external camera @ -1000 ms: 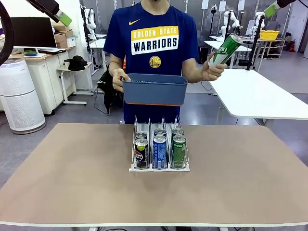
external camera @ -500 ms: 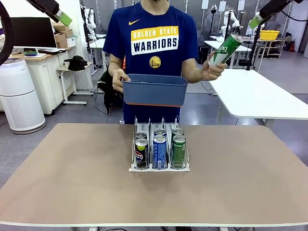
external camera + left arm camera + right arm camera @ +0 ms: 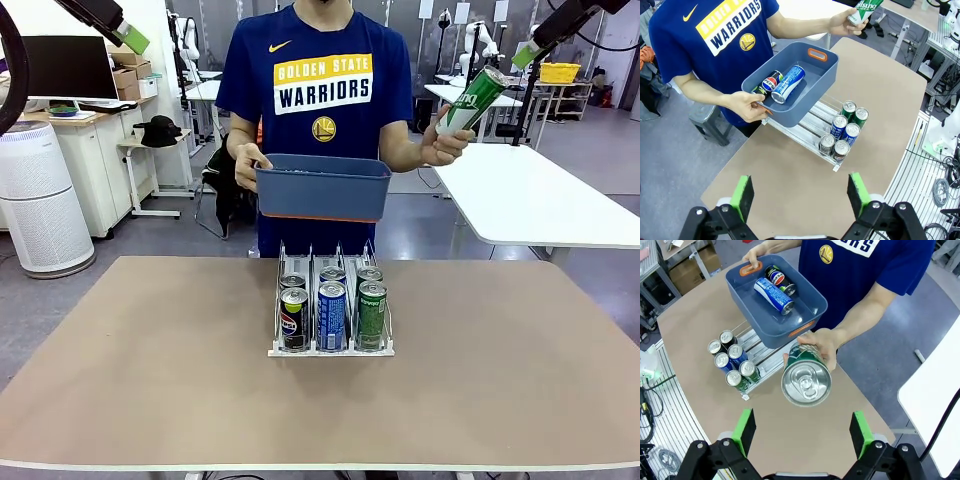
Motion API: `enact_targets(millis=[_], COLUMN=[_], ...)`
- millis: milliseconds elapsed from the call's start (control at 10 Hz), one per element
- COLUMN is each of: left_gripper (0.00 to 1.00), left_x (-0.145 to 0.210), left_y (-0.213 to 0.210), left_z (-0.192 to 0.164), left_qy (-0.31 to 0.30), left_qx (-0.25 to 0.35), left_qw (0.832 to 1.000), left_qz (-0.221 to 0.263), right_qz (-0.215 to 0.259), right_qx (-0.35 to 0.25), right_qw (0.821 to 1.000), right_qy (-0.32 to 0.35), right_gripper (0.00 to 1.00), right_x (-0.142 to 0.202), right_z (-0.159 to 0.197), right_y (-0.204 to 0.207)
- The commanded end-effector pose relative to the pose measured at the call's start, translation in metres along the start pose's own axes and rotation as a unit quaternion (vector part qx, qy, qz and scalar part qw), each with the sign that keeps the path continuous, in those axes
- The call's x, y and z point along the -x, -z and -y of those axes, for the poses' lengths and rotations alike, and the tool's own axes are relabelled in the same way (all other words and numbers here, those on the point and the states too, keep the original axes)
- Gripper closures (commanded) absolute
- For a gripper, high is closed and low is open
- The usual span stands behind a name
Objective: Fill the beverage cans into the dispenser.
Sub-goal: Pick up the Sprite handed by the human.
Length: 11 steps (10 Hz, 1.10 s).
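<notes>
on a brown table (image 3: 150, 380) in a busy lab, the clear dispenser (image 3: 330, 351) holds six beverage cans (image 3: 331, 315), two per lane. a person (image 3: 320, 130) at the far side lifts a blue-grey tub (image 3: 322, 190) carrying a blue can (image 3: 788, 83) and a black can (image 3: 768, 84), and holds out a green can (image 3: 470, 100). high above, the left gripper (image 3: 800, 192) and the right gripper (image 3: 802, 432) hang with jaws spread wide, empty.

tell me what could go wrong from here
1. The green can is offered tilted in the person's hand; the open right gripper might nip the hand or drop the can.
2. The tub, held one-handed, carries two loose cans that could roll out near the dispenser.
</notes>
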<state>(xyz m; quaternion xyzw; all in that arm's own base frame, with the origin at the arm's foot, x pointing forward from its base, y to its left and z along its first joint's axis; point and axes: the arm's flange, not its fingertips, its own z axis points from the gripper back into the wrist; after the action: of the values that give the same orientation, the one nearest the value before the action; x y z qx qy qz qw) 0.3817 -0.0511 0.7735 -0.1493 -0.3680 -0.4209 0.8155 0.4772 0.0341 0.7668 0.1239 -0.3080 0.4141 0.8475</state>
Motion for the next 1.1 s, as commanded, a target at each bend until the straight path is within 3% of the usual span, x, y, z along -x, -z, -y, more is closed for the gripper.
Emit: enact_targets(millis=[0,1000], left_gripper=[0.0,0.0], left_x=[0.001,0.001], left_y=[0.001,0.001], left_z=[0.001,0.001], left_qy=[0.0,0.0], left_qx=[-0.001,-0.001], left_qw=[1.0,1.0], left_qz=[-0.002,-0.002], right_qz=[-0.008,-0.022], right_qx=[-0.018,-0.068], right_qw=[1.0,0.997], right_qy=[-0.012,-0.033], right_gripper=[0.0,0.0], right_x=[-0.005,-0.008], right_z=[0.005,0.019], right_y=[0.007,0.051])
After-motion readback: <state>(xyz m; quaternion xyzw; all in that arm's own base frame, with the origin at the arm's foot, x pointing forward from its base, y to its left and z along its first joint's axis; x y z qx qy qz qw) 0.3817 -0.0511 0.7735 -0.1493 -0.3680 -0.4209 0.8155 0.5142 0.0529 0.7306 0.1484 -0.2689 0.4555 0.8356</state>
